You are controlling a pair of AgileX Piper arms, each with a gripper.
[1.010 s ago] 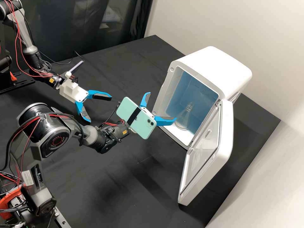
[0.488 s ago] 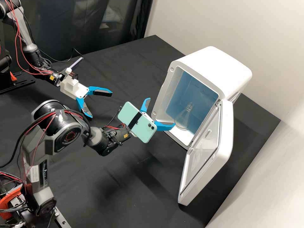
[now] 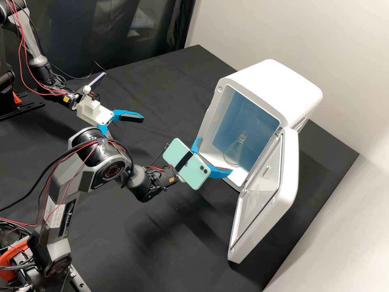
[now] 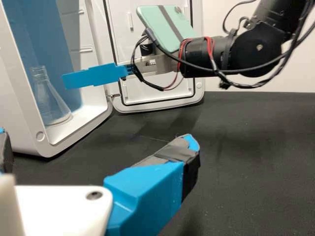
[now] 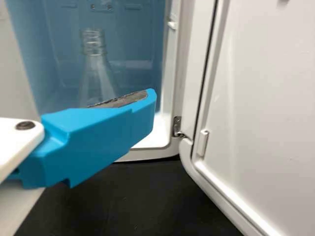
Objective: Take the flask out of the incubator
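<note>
A clear glass flask (image 3: 237,147) stands upright on the floor of the white incubator (image 3: 275,85), against its blue inner wall. The incubator's door (image 3: 263,190) hangs wide open to the near side. My right gripper (image 3: 210,158), with a mint phone strapped to its wrist, is open at the incubator's mouth. One blue finger (image 5: 98,132) lies just in front of the flask (image 5: 96,73), not touching it. My left gripper (image 3: 119,125) is open above the bench, well back from the incubator, with nothing between its fingers (image 4: 152,182). From there the flask (image 4: 47,98) shows inside the box.
The black bench (image 3: 170,227) stretches bare in front of the incubator. The right arm's big elbow joint (image 3: 101,162) sits just below the left gripper. The open door stands close beside the right gripper. A white wall rises behind the incubator.
The right arm has moved down and a little sideways, keeping its open fingers at the incubator's mouth. The left gripper has barely shifted.
</note>
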